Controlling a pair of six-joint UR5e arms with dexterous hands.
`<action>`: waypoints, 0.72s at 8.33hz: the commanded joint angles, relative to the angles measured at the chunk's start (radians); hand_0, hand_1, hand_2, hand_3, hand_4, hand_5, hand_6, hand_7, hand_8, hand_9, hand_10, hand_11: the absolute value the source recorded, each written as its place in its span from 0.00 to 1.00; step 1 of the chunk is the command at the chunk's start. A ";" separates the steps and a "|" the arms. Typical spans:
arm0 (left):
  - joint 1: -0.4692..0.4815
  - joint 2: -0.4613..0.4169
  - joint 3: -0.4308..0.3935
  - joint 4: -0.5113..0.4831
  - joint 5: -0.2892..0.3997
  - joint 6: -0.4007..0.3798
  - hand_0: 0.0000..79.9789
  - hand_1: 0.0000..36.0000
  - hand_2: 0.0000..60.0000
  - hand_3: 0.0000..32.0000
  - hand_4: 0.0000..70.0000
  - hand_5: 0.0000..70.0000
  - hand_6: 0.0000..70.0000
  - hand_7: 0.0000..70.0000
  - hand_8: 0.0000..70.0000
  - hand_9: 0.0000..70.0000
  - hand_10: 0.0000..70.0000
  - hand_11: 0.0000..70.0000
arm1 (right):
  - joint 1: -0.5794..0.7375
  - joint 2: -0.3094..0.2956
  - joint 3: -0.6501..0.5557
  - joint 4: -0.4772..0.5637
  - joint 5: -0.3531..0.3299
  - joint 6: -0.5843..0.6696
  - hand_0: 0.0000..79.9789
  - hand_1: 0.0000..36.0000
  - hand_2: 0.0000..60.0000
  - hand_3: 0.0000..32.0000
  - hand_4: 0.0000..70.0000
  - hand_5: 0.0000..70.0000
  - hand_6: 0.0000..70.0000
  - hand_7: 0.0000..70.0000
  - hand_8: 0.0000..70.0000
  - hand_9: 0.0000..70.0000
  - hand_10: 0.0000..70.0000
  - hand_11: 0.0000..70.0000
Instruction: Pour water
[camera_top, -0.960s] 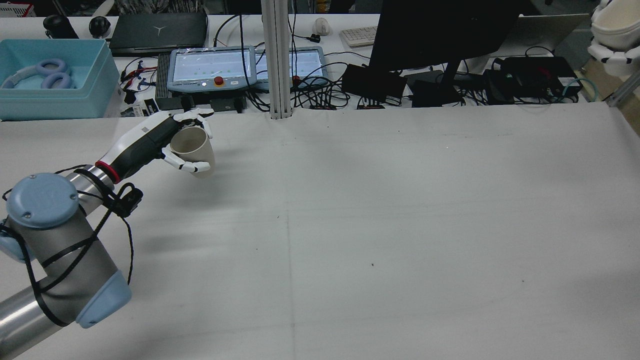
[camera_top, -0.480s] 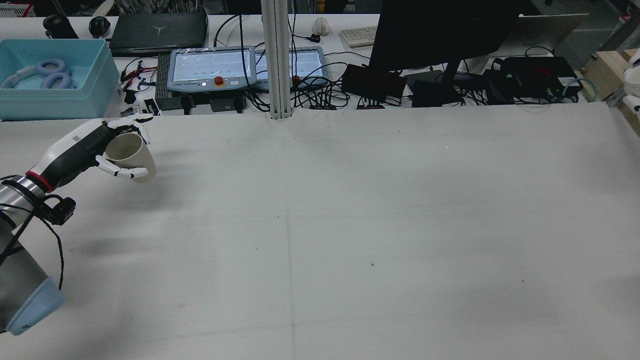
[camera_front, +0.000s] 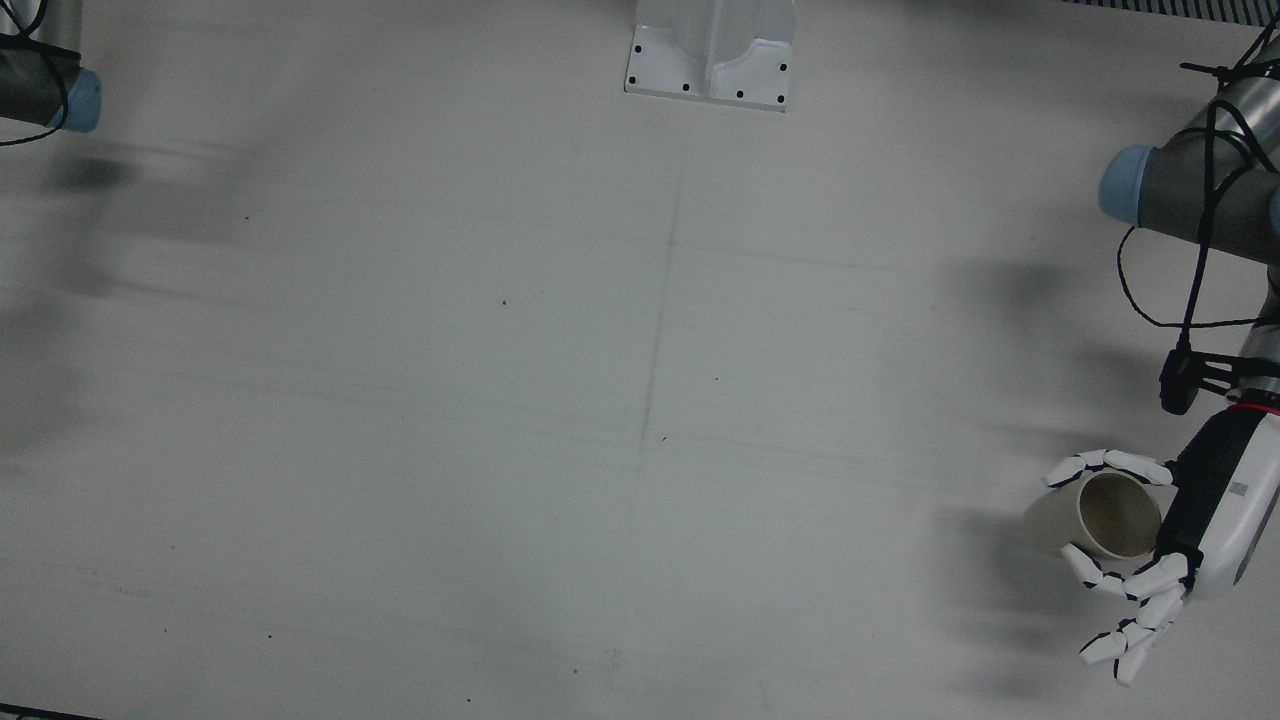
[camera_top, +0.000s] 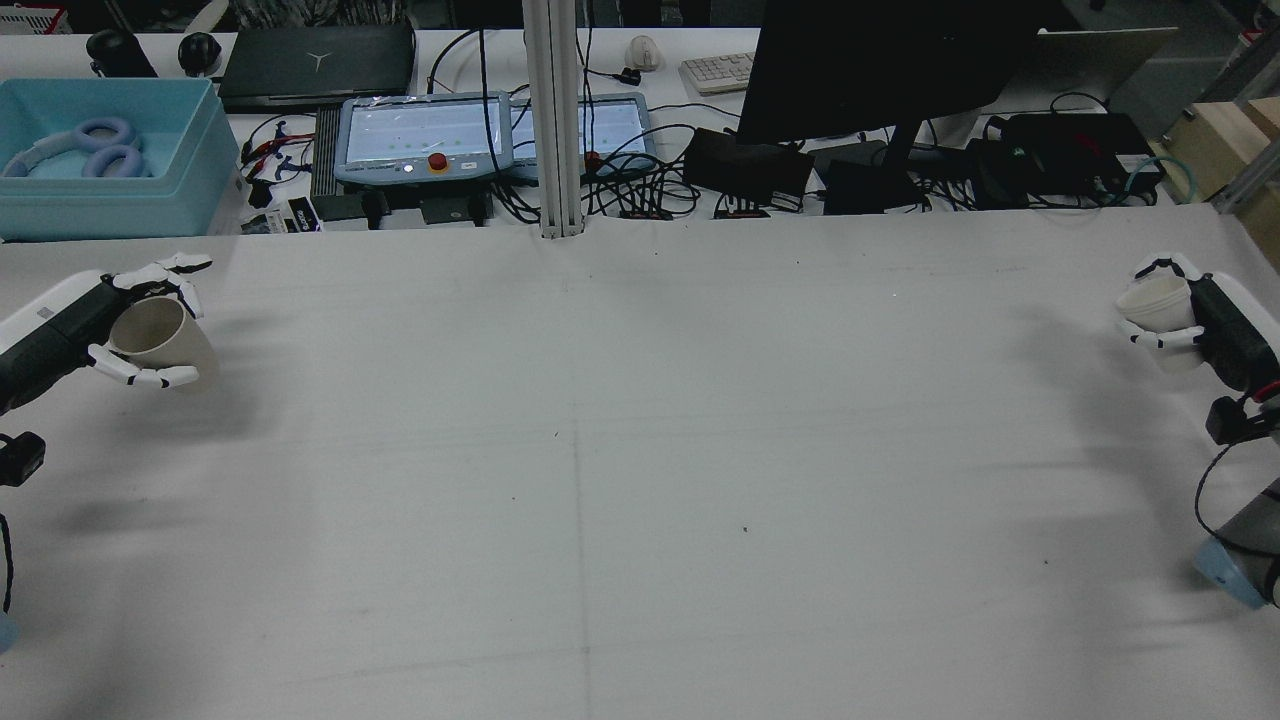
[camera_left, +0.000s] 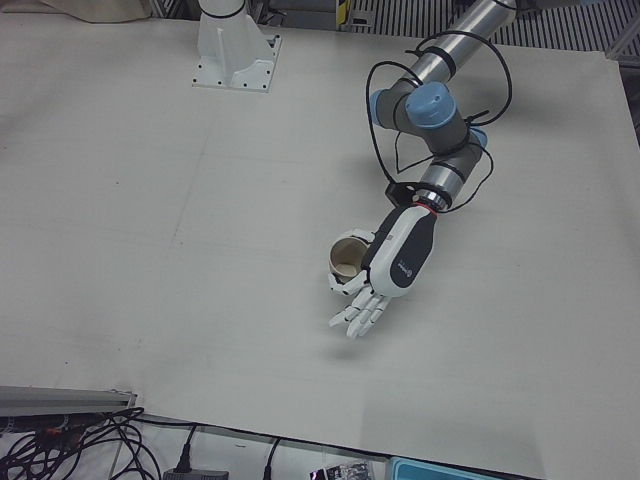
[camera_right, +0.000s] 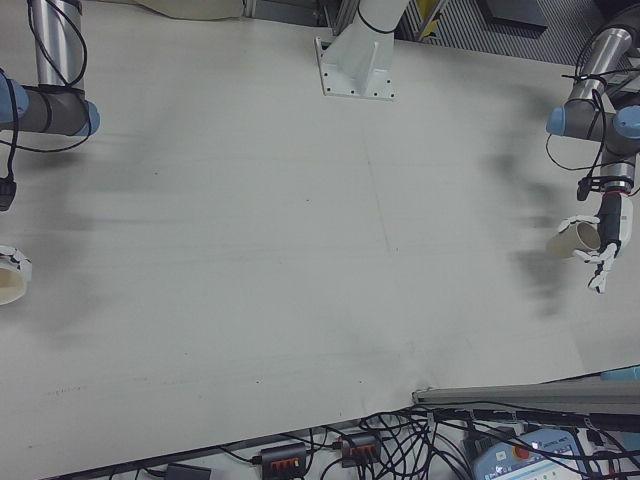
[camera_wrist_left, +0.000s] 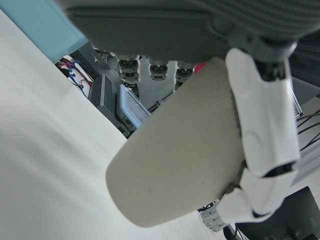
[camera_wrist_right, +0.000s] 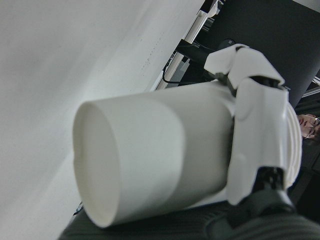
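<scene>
In the rear view we see the left hand (camera_top: 95, 330) at the far left edge of the white table (camera_top: 640, 480), its fingers curled around a beige paper cup (camera_top: 160, 338) that leans with its mouth toward the palm. At the far right edge the right hand (camera_top: 1205, 320) grips a white cup (camera_top: 1160, 305) in the same way. The two cups are well apart, one at each side of the table.

The front view shows only the left hand (camera_front: 1190, 530), on that view's right, and lets us look into the beige cup (camera_front: 1110, 515); its inside looks dull and we cannot tell whether it holds water. The left-front view adds the left arm (camera_left: 435, 110) bending down to the hand (camera_left: 385, 270), with some fingers (camera_left: 360, 315) stretched out past the cup (camera_left: 347, 260) rather than wrapped on it. The right-front view catches the white cup (camera_right: 10, 285) only at its left edge.

The left hand view shows the beige cup's (camera_wrist_left: 180, 150) outer wall pressed by white fingers (camera_wrist_left: 262, 125); the right hand view shows the white cup's (camera_wrist_right: 150, 155) base and side clasped likewise.

Beyond the table's far edge lie a blue bin (camera_top: 105, 155), two teach pendants (camera_top: 425, 135), a monitor (camera_top: 880, 65) and tangled cables (camera_top: 640, 190).
</scene>
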 joint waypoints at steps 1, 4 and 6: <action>-0.022 0.094 0.005 -0.081 0.000 0.001 0.69 0.82 1.00 0.00 0.84 1.00 0.13 0.21 0.12 0.04 0.08 0.13 | -0.038 0.011 0.001 0.001 0.035 0.011 0.80 0.56 0.00 0.00 0.01 0.65 0.45 0.59 0.51 0.61 0.50 0.73; -0.033 0.128 0.043 -0.130 0.000 0.050 0.70 0.74 0.85 0.00 0.79 1.00 0.14 0.20 0.13 0.04 0.07 0.12 | 0.002 -0.012 0.073 0.000 0.029 0.112 0.49 0.00 0.00 1.00 0.00 0.05 0.00 0.00 0.06 0.00 0.00 0.00; -0.027 0.174 0.065 -0.170 0.000 0.079 0.73 0.64 0.44 0.00 0.68 1.00 0.14 0.18 0.14 0.03 0.05 0.10 | 0.032 -0.071 0.160 -0.002 0.029 0.103 0.49 0.00 0.00 1.00 0.00 0.05 0.00 0.00 0.08 0.00 0.00 0.00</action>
